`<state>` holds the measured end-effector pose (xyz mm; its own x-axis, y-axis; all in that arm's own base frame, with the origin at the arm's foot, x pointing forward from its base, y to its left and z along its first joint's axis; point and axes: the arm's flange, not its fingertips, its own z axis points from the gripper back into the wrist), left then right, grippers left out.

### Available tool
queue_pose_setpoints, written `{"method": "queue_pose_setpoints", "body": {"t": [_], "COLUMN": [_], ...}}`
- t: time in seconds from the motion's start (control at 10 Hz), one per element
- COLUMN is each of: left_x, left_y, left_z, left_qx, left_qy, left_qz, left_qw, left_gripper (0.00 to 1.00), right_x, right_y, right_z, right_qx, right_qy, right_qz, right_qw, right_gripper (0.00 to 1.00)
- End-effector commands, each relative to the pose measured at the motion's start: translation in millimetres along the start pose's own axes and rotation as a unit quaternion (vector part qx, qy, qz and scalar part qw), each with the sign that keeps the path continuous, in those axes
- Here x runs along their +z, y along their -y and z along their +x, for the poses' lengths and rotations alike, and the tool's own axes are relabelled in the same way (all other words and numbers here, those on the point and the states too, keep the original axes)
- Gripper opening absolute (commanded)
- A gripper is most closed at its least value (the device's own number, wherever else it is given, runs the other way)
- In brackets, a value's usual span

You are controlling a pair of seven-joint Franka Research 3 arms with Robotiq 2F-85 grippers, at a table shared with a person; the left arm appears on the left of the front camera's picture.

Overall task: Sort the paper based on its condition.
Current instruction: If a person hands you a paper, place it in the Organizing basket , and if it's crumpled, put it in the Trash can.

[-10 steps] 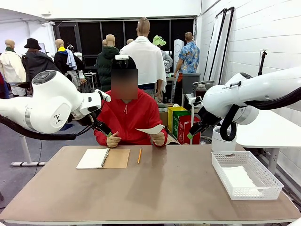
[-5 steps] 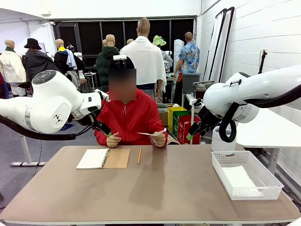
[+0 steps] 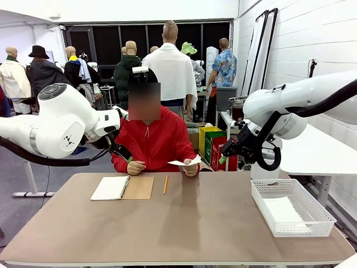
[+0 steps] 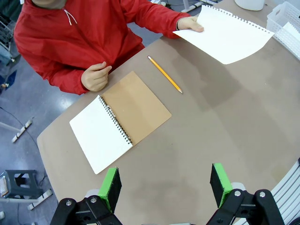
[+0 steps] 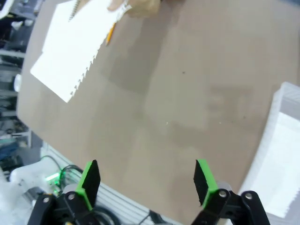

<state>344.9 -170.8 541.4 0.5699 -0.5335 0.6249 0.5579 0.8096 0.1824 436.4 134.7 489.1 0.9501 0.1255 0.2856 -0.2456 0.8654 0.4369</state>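
A person in a red top holds a smooth white sheet of paper (image 3: 186, 162) low over the table's far edge; one side is ragged from a spiral binding. The left wrist view shows this sheet (image 4: 225, 35) in the person's hand (image 4: 190, 23). The right wrist view has it (image 5: 72, 51) at upper left. Another sheet (image 3: 283, 211) lies in the white mesh tray (image 3: 261, 205). My left gripper (image 3: 127, 157) hangs open above the table's far left, its jaws (image 4: 165, 185) empty. My right gripper (image 3: 223, 158) hovers open to the right of the held sheet, with nothing between its fingers (image 5: 146, 180).
An open spiral notebook (image 3: 114, 187) with its brown cover folded out lies at the far left of the table (image 3: 195, 223). A pencil (image 3: 165, 184) lies beside it. The tray stands at the right edge (image 5: 281, 136).
The person has lowered the sheet slightly. My right arm has turned its gripper almost in place. The left arm has not moved.
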Motion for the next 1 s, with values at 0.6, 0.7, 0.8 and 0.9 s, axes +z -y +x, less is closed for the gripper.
{"method": "queue_pose_setpoints", "body": {"t": [0.6, 0.7, 0.8, 0.9], "left_x": [-0.6, -0.6, -0.6, -0.6], "left_y": [-0.9, -0.9, -0.9, -0.9], "left_z": [-1.7, -1.7, -1.7, -1.7], "left_qx": [0.001, 0.001, 0.001, 0.001], "left_qy": [-0.001, -0.001, -0.001, -0.001], "left_qz": [-0.002, -0.002, -0.002, -0.002], "left_qw": [1.0, 1.0, 1.0, 1.0], "left_gripper": [1.0, 1.0, 1.0, 1.0], "right_x": [-3.3, -9.2, -18.4, -25.8], "right_y": [3.8, 8.2, 12.5, 17.4], "right_z": [11.0, 19.8, 30.1, 40.7], "right_qx": [-0.057, -0.096, -0.131, -0.157], "right_qy": [-0.018, -0.032, -0.042, -0.044], "right_qz": [0.051, 0.087, 0.108, 0.128], "right_qw": [0.997, 0.991, 0.985, 0.978], "right_gripper": [1.0, 1.0, 1.0, 1.0]}}
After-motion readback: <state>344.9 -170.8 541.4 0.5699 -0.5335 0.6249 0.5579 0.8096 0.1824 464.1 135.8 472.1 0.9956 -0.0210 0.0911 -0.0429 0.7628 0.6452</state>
